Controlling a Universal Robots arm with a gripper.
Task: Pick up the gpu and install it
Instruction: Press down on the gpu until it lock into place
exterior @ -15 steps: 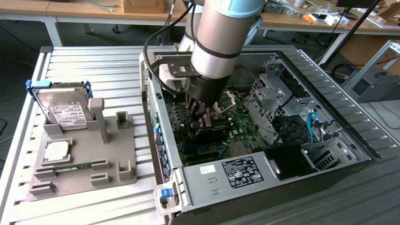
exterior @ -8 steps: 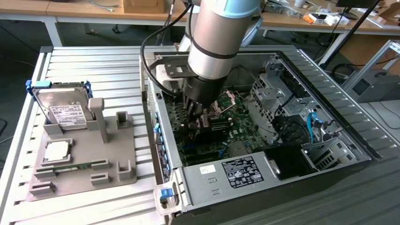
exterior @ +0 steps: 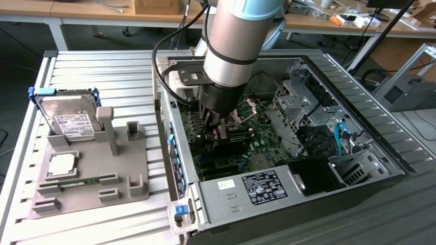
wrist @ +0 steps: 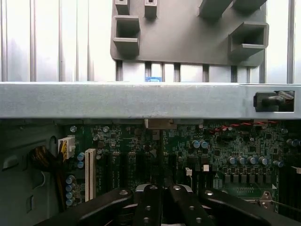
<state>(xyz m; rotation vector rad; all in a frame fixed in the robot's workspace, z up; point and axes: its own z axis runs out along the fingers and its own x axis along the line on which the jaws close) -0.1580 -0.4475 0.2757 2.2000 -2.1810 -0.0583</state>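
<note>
Here hand (exterior: 216, 133) clamped on gpu (wrist: 161, 155), seemingly edge-on over motherboard (wrist: 244, 150); exterior view adds hard drive (exterior: 68, 120)

Arm comes down steeply from above into the open computer case (exterior: 354, 102), silver forearm segment with a pale blue cap near the top, dark band around it. Black wrist section below, a grey bracket and black cable looped off its side toward the exterior view's left. Wrist sits just above the case's upper rim, over the left part of the case floor.

Pincer (exterior: 216, 133) points straight down inside the case, low, close above the board at the case bottom. Fingers (wrist: 146, 197) drawn together, dark metal with small screws, meeting on a thin edge-on card, the gpu (wrist: 162, 155), standing upright between them, clamped.
</note>
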